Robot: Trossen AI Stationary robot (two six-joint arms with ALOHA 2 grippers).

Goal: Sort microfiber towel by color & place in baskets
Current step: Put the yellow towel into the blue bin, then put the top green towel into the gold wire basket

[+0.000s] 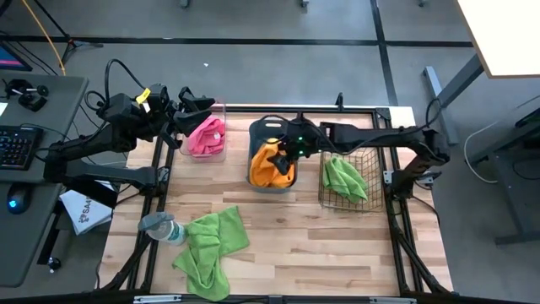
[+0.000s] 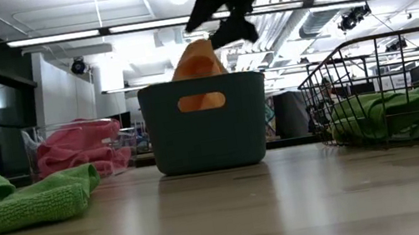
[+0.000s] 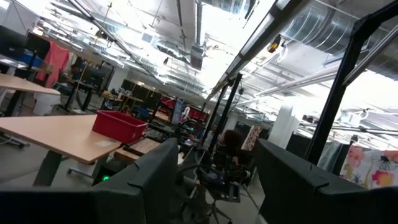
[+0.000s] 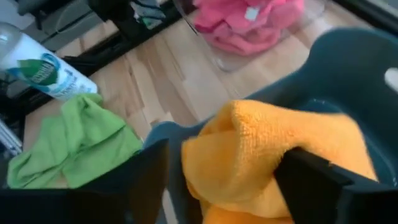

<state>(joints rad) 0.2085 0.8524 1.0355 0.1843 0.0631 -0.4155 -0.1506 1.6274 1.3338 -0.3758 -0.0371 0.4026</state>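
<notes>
An orange towel [image 1: 272, 165] is heaped in the teal tub [image 1: 268, 127], and its raised fold [image 2: 198, 56] stands above the rim. My right gripper [image 1: 288, 149] hovers open over the tub, with a finger on either side of that fold [image 4: 273, 149]. A pink towel [image 1: 205, 135] fills the clear box [image 1: 221, 110]. One green towel [image 1: 344, 179] lies in the wire-mesh basket [image 1: 364, 160]. Another green towel [image 1: 211, 245] lies crumpled on the table near its front left. My left gripper [image 1: 196, 105] is open beside the clear box's far left corner and points out at the room [image 3: 214, 186]. My right gripper stands over the orange towel's raised fold [image 4: 249, 124] from above, slanting in from the table's right, with its fingers wide apart. I cannot tell whether either finger [image 4: 317, 180] touches the cloth. The towel rests in the tub.
A clear bottle with a grey cap [image 1: 160, 228] lies beside the loose green towel, near the table's left edge. The three bins stand in a row along the far side. Bare wood spans the near middle and right [image 1: 337, 245]. A black frame edges the table.
</notes>
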